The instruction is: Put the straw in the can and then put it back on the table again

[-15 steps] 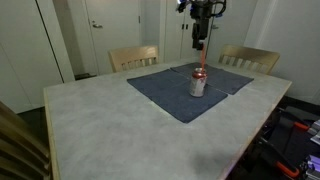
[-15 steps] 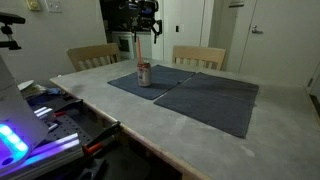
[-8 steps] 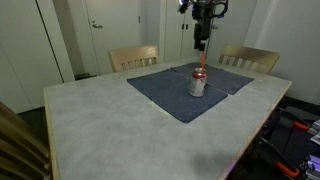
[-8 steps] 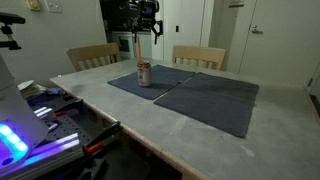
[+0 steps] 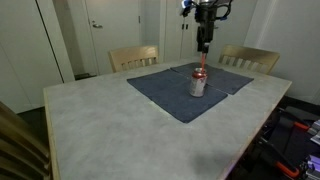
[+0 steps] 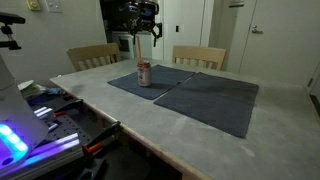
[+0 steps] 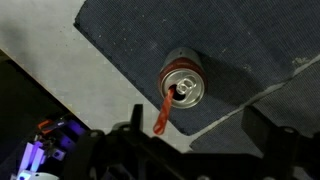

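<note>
Found the straw leaning in the opening of the can, on the dark cloth mat toward the far edge of the worktop, jaws spread open above, gripping nothing; judged insertion done, with lifting it out and laying it down left.

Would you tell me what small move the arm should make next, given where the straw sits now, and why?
Probably bring the gripper onto the straw's free upper end and close the fingers on it. In the wrist view the straw leans in the can's opening and the fingers look spread, not clamping it. What remains is lifting it out onto the table.
</note>
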Controlling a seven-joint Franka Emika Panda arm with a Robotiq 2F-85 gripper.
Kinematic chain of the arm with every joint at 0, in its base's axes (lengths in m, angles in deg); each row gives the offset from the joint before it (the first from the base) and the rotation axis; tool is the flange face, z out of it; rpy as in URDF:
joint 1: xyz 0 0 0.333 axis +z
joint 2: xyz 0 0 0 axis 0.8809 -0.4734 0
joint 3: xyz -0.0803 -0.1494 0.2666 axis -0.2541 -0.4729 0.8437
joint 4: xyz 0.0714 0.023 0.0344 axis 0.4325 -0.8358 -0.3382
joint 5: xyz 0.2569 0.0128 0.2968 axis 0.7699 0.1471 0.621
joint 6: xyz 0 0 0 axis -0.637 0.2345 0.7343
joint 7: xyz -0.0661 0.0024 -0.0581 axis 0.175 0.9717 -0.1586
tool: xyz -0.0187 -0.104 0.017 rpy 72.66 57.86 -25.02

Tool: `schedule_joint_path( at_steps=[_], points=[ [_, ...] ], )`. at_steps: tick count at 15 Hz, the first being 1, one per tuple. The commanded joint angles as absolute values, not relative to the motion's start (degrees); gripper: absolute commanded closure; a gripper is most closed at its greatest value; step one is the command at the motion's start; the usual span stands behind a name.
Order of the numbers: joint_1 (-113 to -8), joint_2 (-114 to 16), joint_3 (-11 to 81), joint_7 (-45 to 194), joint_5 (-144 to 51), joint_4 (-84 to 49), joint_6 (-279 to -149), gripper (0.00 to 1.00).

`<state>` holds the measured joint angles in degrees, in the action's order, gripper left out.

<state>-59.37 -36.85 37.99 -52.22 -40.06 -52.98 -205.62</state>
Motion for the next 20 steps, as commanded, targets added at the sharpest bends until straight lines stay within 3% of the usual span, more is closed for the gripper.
schedule_joint_path(
  at_steps=[1, 3, 6, 8, 9, 11, 13, 16, 20],
  points=[
    [-60.2, -34.7, 38.0, -50.4, -39.0, -54.8, -205.1, 0.1],
    [-60.3, -34.3, 37.9, -50.3, -38.9, -55.1, -205.1, 0.34],
    [-60.3, -33.7, 38.1, -50.0, -38.5, -55.7, -205.2, 0.56],
    [-60.3, -33.6, 38.1, -49.8, -38.1, -55.9, -205.2, 0.65],
    [-60.4, -33.4, 38.1, -49.6, -37.8, -56.0, -205.3, 0.61],
    [-60.4, -33.2, 38.1, -49.2, -37.2, -56.3, -205.3, 0.66],
    [-60.4, -33.1, 38.1, -48.9, -36.9, -56.4, -205.3, 0.91],
    [-60.5, -33.0, 38.1, -48.6, -36.5, -56.5, -205.3, 1.0],
    [-60.6, -32.8, 38.1, -48.7, -36.3, -56.9, -205.5, 0.98]
  ],
)
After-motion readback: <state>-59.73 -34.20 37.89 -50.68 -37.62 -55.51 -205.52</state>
